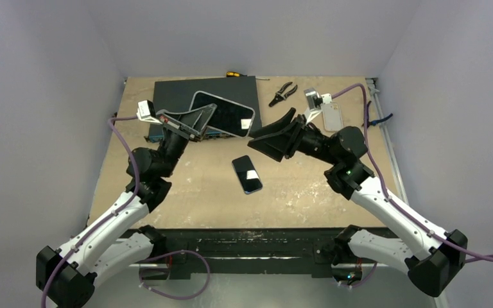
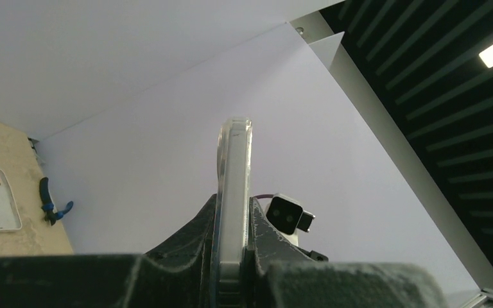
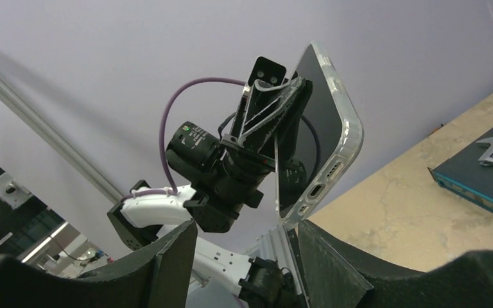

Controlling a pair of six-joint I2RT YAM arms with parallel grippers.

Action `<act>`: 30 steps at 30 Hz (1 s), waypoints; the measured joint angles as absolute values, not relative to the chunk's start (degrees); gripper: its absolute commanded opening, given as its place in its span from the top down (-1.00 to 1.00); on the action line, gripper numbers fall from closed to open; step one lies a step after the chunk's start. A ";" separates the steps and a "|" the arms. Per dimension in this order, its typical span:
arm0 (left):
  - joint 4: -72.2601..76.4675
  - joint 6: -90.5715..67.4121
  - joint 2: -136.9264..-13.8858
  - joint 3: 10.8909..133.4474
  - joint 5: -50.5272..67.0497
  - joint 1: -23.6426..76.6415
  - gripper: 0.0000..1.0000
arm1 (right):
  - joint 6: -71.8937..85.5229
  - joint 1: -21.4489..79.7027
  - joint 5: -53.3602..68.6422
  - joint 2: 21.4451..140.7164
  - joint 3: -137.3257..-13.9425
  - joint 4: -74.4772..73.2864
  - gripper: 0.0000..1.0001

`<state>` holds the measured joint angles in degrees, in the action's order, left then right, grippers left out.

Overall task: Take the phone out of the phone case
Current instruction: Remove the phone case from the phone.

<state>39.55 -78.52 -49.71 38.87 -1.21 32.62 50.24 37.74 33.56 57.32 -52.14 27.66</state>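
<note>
1. Left gripper [image 1: 202, 120]: closed on the clear phone case [image 2: 233, 173], the phone [image 3: 321, 135] apparently seated inside. It is raised above the far middle of the table [image 1: 186, 192], presumably to leave its edges free.
2. Right gripper [image 1: 266, 138]: fingers spread, holding nothing, facing the case's end (likely poised to peel or push).
3. The left wrist view shows the case edge-on between the pads. Only the right wrist view shows the ports.
4. Only the top view shows a second phone [image 1: 247, 174] lying at centre.
</note>
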 measured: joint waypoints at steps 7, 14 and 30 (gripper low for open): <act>39.31 -79.13 -50.19 38.92 -2.87 32.27 1.00 | 49.95 38.81 32.53 61.28 -52.93 28.42 -0.14; 39.33 -79.96 -50.19 38.92 -2.81 32.32 1.00 | 51.33 39.11 32.27 65.21 -53.15 29.56 0.08; 40.23 -81.91 -49.95 39.24 -2.57 32.32 1.00 | 52.42 40.73 31.97 66.43 -55.22 34.13 0.76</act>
<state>40.23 -81.91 -49.95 39.24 -2.57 32.32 52.42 40.73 31.97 66.43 -55.22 34.13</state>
